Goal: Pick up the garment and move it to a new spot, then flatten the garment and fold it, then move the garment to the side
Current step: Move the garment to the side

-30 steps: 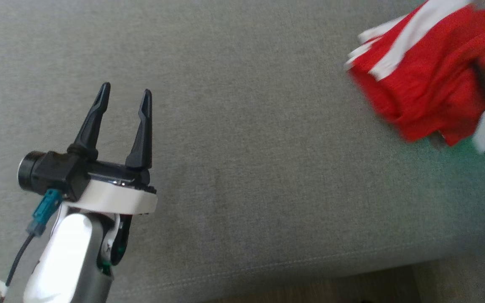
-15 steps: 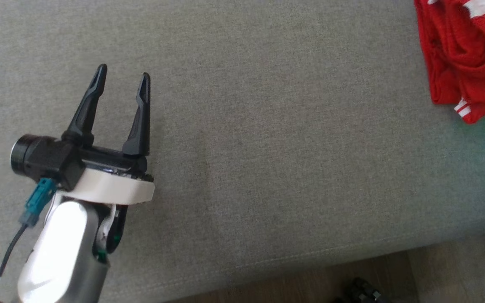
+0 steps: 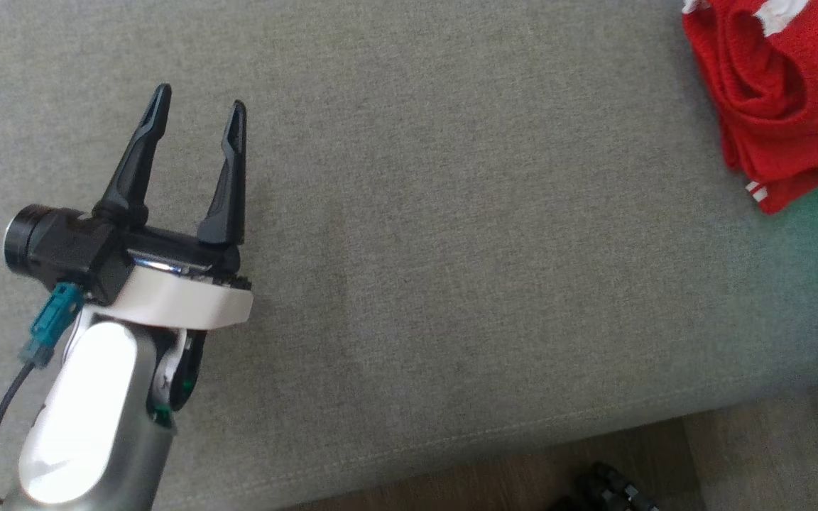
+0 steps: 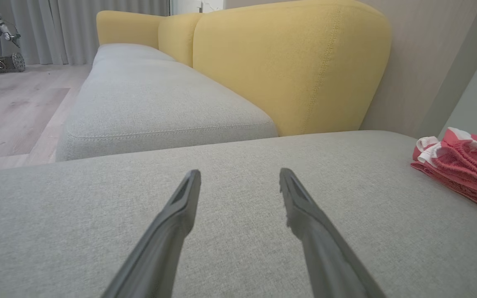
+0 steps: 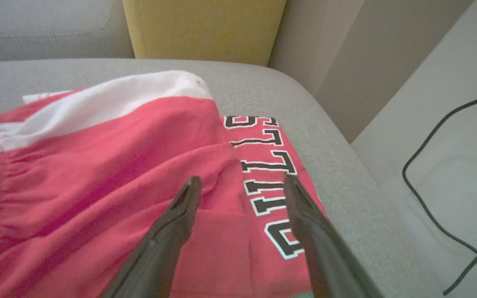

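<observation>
The garment (image 3: 778, 99) is a red piece with white bands and black-and-white lettering, lying bunched at the far right of the grey sofa cushion (image 3: 451, 248). It also appears at the right edge as a low heap, garment (image 4: 462, 161), and close up, garment (image 5: 118, 178). My right gripper (image 5: 240, 182) hangs just above the red cloth, open, nothing between its fingers. My left gripper (image 3: 199, 113) stands open over the bare cushion at the left, far from the garment; seen too as left gripper (image 4: 240, 176).
A yellow sofa backrest (image 4: 284, 70) rises behind the cushion, with another grey seat (image 4: 147, 99) beside it. The cushion's front edge (image 3: 451, 440) drops to a wooden floor. A black cable (image 5: 441, 182) lies on the floor to the right of the cushion's end.
The right gripper let go of the garment and has left the head view. The garment now lies further right and up in that view, partly from camera shift. The left gripper stayed open.
</observation>
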